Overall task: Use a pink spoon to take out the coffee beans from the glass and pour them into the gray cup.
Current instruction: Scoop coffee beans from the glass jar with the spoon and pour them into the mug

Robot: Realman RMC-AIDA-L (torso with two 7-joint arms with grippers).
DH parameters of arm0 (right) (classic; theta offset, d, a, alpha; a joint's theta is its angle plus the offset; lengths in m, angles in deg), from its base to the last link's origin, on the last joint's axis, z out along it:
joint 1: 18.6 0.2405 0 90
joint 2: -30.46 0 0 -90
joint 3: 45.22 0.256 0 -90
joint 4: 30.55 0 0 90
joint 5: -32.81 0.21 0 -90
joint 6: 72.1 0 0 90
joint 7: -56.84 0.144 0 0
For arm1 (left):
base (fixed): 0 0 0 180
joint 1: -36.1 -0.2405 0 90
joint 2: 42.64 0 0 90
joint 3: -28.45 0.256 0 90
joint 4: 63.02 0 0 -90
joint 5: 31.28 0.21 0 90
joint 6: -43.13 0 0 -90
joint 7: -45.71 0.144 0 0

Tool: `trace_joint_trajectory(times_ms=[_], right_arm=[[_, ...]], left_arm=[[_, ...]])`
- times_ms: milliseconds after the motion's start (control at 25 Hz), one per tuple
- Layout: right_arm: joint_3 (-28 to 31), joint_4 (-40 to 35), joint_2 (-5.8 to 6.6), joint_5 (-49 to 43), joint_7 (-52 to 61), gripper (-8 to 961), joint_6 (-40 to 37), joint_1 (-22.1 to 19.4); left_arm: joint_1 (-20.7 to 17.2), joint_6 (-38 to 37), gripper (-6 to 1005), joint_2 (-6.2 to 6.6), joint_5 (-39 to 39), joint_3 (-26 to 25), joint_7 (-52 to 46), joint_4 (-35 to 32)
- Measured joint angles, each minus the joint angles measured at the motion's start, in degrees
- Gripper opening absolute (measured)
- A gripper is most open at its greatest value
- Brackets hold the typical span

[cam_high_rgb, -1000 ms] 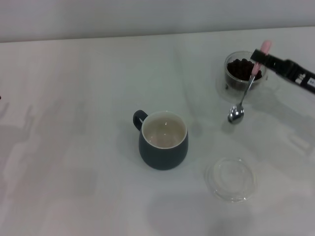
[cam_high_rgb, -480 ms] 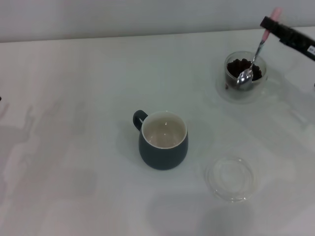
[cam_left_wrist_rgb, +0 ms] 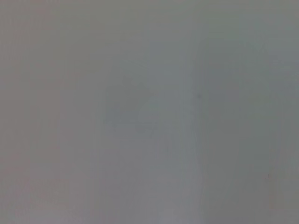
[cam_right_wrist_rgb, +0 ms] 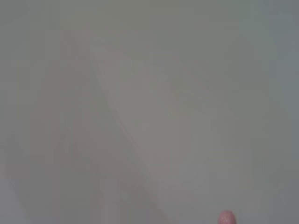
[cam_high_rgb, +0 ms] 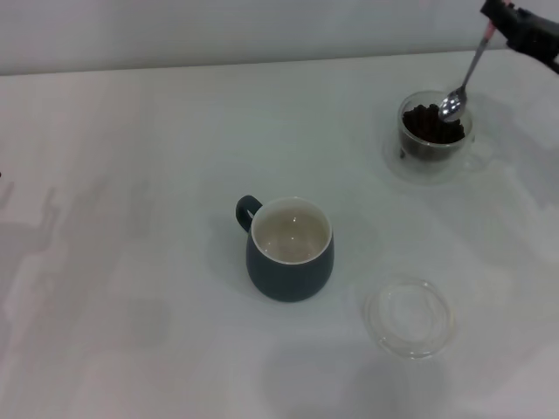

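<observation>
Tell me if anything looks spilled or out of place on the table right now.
Nothing stands out. The coffee beans are all in the glass, the gray cup stands upright, and the right gripper holds the pink spoon over the glass.

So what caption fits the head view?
Right gripper holds the pink spoon over the glass of coffee beans.

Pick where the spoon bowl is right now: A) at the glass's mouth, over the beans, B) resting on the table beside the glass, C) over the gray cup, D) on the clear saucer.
A: in the head view the pink spoon, held by the right gripper, has its bowl at the mouth of the glass, above the coffee beans.
</observation>
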Motion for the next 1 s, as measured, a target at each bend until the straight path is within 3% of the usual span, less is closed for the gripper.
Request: trace_joint_trajectory(times_ms=[80,360,1000], right_arm=[[-0.12,1.42,-0.54,1.0,-4.43,142,-0.99,0.72],[-0.04,5.74,-0.62,1.75,-14.44,142,-2.05,2.88],[-0.06,8.79,-0.64,4.44,-18.48,143,-6.75,2.91]], left_arm=[[0.14,0.09,593,0.03,-0.03,-0.02,0.0,0.0],[0.86,0.15,593,0.05,-0.02,-0.04,0.0,0.64],[1.14,0.15,593,0.01,0.03,0.04,0.0,1.09]])
